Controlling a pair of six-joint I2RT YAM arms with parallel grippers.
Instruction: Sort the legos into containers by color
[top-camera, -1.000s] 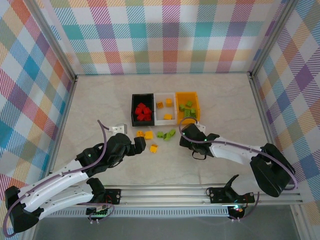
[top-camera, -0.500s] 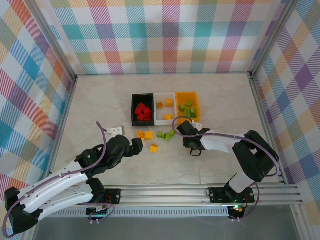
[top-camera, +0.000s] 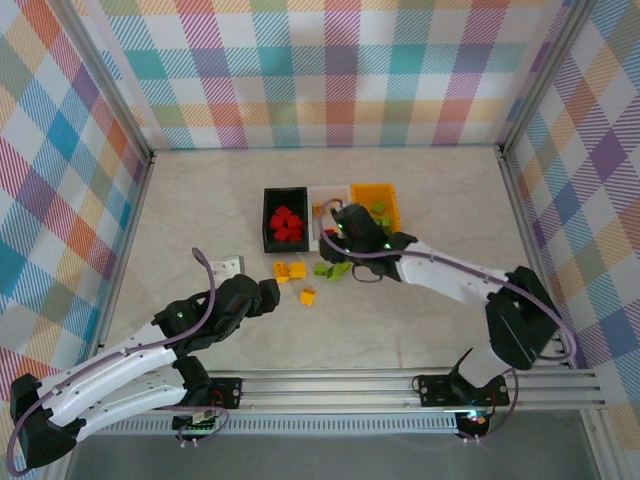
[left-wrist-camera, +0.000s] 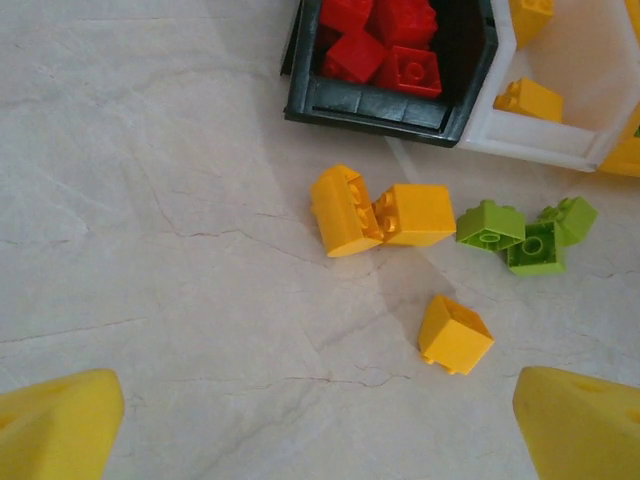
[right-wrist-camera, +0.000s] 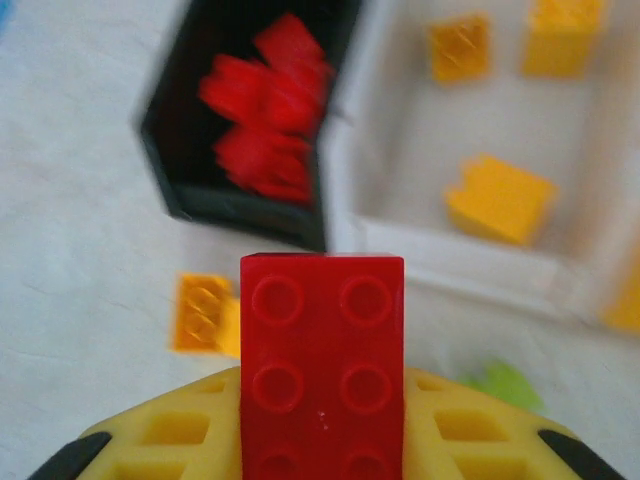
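Misdrop is threatening: right claw (right-wrist-camera: 322, 445), clamping red brick (right-wrist-camera: 322, 340), is hovering by white bin (right-wrist-camera: 450, 262), not over black bin (right-wrist-camera: 245, 205); left claw (left-wrist-camera: 318, 425) is gaping, empty.

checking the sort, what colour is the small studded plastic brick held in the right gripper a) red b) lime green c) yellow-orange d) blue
a: the right wrist view shows a red studded plastic brick clamped between the yellow fingers of the right gripper.
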